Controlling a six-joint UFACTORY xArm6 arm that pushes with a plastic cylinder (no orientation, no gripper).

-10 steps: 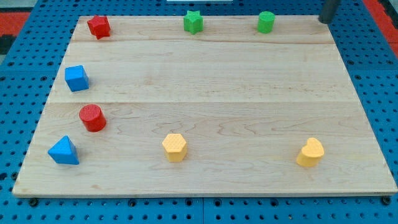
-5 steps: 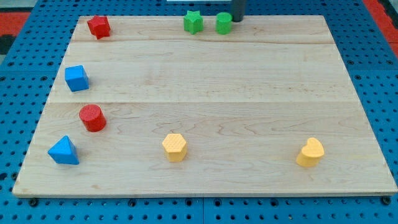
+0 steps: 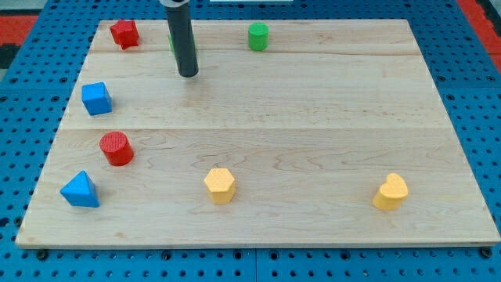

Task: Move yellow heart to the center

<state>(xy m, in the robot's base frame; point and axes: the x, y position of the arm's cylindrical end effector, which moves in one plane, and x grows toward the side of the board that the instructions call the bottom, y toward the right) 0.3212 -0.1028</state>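
Robotics lab bench, pale wooden board lying on a blue perforated base full of mounting holes, red matting up-left of my tip, small coloured test blocks scattered around my tip

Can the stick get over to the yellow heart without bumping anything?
Probably yes. My tip is near the view's top left, the yellow heart at the bottom right, and the bare wooden board lies between them.

Pale wooden board with red, blue, green, yellow blocks scattered along edges.
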